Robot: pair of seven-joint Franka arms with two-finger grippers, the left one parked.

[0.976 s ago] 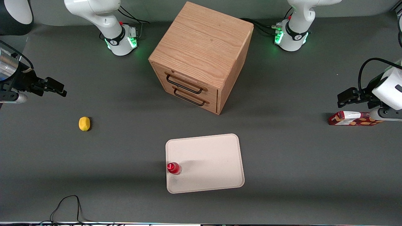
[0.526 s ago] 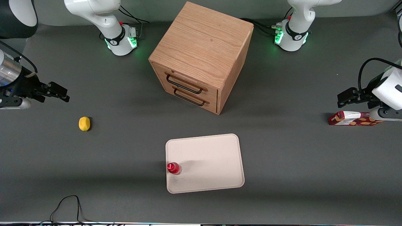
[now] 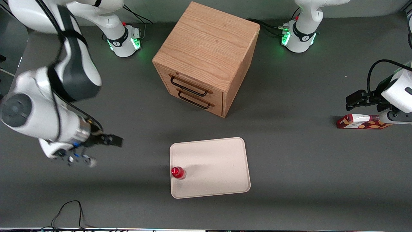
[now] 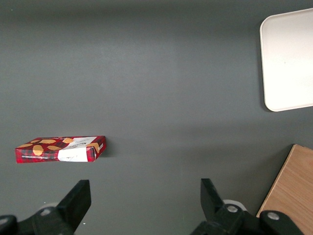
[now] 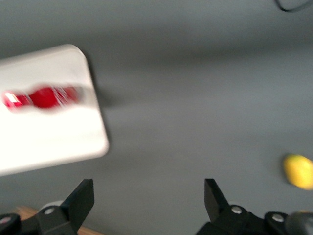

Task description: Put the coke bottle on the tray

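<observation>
The small red coke bottle with a red cap (image 3: pixel 178 172) stands upright on the big flat cream-white tray with rounded corners (image 3: pixel 215 164). It sits close to the tray's edge on the working arm's side, about halfway along that edge. So the bottle looks to be on the tray already, but the job does not seem done yet.

The black pincer (image 3: pixel 111 140) hangs over the dark grey worktop (image 3: pixel 289 161), well apart from the bottle and toward the working arm's end. It holds nothing. In the right wrist view its two fingers stand wide apart with only bare worktop between them.

The bottle is small, so it is probably light. It looks like hard, smooth plastic, so it may slip a bit if squeezed too softly. It is tall and thin with a little base, so a bump from the side could tip it over and let it roll. The best place to take hold is around the round body, near the middle, with one finger on each side. The cap is too small and high for a safe hold.

A small yellow lemon (image 5: pixel 298 171) lies on the worktop, near the pincer. A wooden box with two drawers (image 3: pixel 206 58) stands farther from the front camera than the tray.
</observation>
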